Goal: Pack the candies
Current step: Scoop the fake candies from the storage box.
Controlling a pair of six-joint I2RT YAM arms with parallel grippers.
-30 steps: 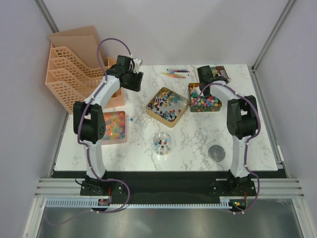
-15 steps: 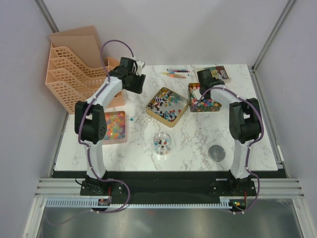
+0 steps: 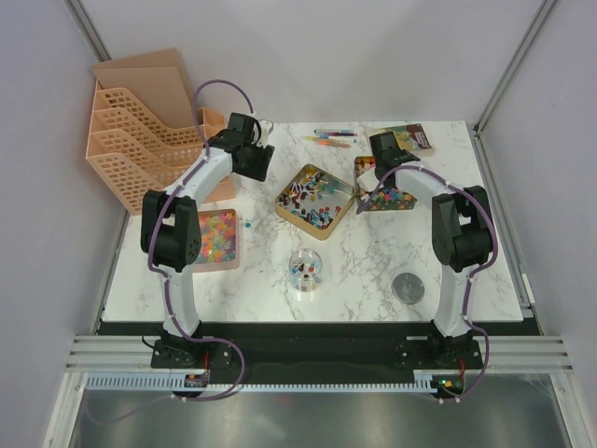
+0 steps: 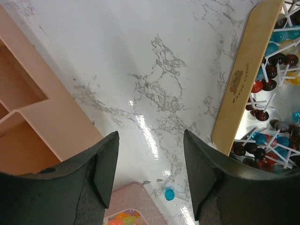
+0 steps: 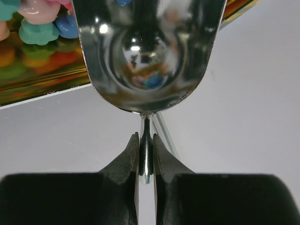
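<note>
1. White marble surface (image 3: 373, 252) with grey walls around it. A peach file rack (image 3: 140, 121) stands at the far left edge.
2. Pink tray (image 3: 236, 245) of bead sweets at near left. One loose blue candy (image 4: 169, 193) lies just beside it on bare marble.
3. Left fingers (image 4: 105, 161) are spread apart and hold nothing. They hover over bare marble between the rack and the lollipop tin (image 4: 239, 79).
4. Glass jar (image 3: 306, 269) at front centre has a few sweets inside. Judged to be the packing target.
5. Candies (image 3: 387, 194) are heaped in the right-hand gold tin (image 3: 387, 208). Right fingers (image 5: 132, 157) are pinched tight on the thin handle of a metal scoop (image 5: 150, 56), whose bowl is at the tin's edge, against the heap.
6. Step in hand (judgement): loading the scoop.
   - Drive the lip low under the heap, not across the top.
   - Level the bowl before lifting, then carry slowly to the jar.
   - The thin handle may twist in the pinch.
   - Reflections hide whether the bowl is loaded.
7. Round lid (image 3: 408, 287) lies at front right, apart from the jar.
</note>
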